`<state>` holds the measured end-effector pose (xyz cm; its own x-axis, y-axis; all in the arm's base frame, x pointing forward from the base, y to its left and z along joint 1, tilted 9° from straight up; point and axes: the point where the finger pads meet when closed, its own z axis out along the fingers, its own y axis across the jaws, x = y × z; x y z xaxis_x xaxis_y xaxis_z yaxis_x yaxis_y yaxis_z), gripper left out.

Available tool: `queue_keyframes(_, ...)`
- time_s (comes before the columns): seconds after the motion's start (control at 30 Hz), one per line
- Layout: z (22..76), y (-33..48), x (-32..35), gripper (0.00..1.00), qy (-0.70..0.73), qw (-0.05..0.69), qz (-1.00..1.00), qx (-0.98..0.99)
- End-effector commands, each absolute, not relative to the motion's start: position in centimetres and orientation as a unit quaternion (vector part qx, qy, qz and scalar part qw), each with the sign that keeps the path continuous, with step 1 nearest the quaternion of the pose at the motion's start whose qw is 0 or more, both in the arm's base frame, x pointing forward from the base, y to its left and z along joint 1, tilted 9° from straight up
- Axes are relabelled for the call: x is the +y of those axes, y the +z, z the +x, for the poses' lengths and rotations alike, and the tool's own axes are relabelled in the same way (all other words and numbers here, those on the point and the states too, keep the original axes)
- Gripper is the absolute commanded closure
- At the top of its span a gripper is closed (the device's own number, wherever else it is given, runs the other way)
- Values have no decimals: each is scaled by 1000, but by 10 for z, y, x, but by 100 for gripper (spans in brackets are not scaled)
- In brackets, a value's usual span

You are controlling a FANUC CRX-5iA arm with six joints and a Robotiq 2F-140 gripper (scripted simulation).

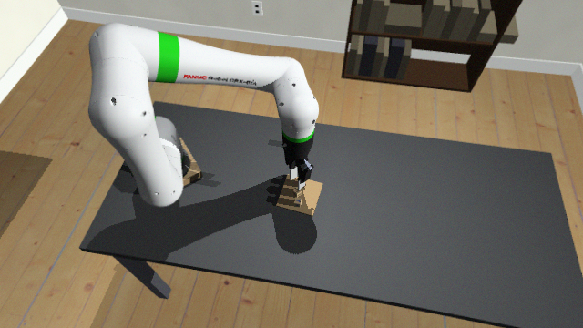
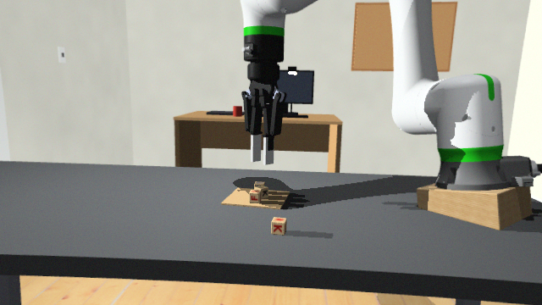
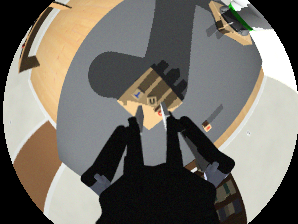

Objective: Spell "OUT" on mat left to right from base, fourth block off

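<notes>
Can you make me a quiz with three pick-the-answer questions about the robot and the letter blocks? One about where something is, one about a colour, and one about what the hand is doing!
1. Where is the block with the K?
A. On the tan mat
B. On the dark table, off the mat
C. In the hand

2. What colour is the K?
A. Red
B. Blue
C. Green

3. What is the hand doing?
A. Squeezing a block
B. Resting on the table
C. Hanging above the mat, fingers close together, holding nothing

Answers:
1 B, it sits alone on the table in front of the mat.
2 A, the letter is red.
3 C, there is only air between and under the fingers.
</notes>
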<state>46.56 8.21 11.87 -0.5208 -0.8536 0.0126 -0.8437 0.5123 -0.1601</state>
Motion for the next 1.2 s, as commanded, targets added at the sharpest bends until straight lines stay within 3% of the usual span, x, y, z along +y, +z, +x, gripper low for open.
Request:
queue_keyframes(0.0, 466, 119, 82, 75, -73, 34, -488, 869)
queue_keyframes(1.17, 469, 92, 81, 75, -73, 35, -482, 872)
